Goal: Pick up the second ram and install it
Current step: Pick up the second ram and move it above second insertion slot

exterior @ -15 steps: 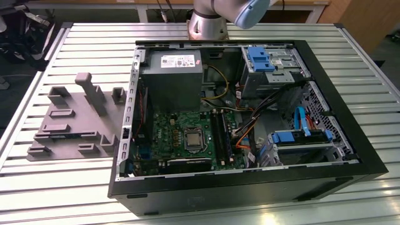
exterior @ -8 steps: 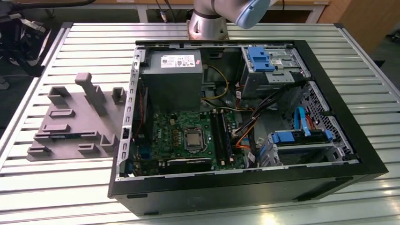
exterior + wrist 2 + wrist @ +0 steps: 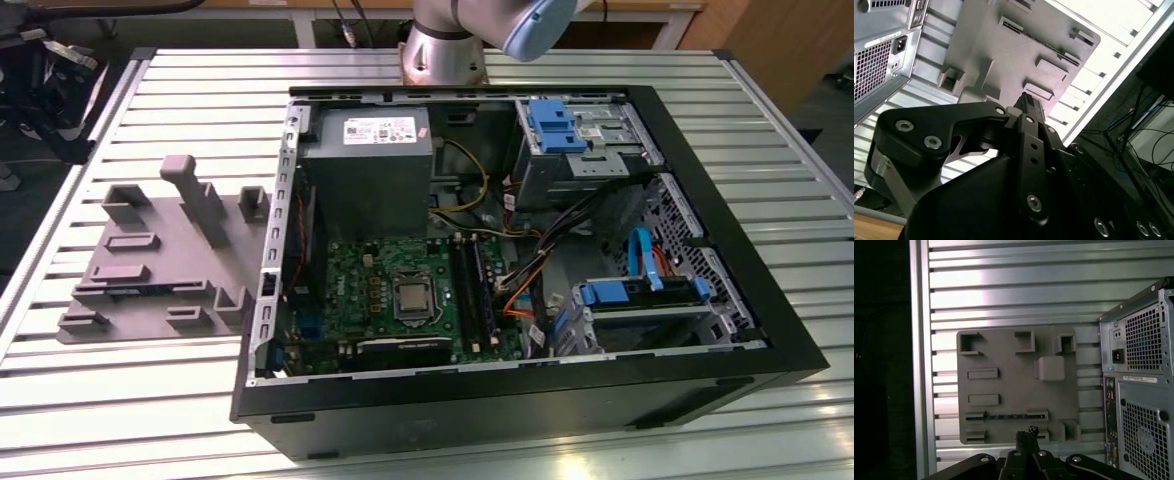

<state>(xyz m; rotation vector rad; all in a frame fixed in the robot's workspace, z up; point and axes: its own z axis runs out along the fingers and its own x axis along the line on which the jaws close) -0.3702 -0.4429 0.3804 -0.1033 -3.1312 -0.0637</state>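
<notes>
Silver-grey arm point(image 3: 441, 50) with pale blue joint cap point(image 3: 541, 25), matte black gripper point(image 3: 1026, 102) of jointed links, round silver screw heads point(image 3: 1034, 201), 2 on 1 link.

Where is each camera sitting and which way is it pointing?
Exterior view: off the arm, high, looking down into the open computer case on the slatted table; the arm's base shows.
First wrist view: on the arm, facing squarely down at the gray fixture tray; the gripper shows.
Second wrist view: on the arm, looking slantwise past the gripper at that tray.
Shared: all three show tray and case.
</notes>
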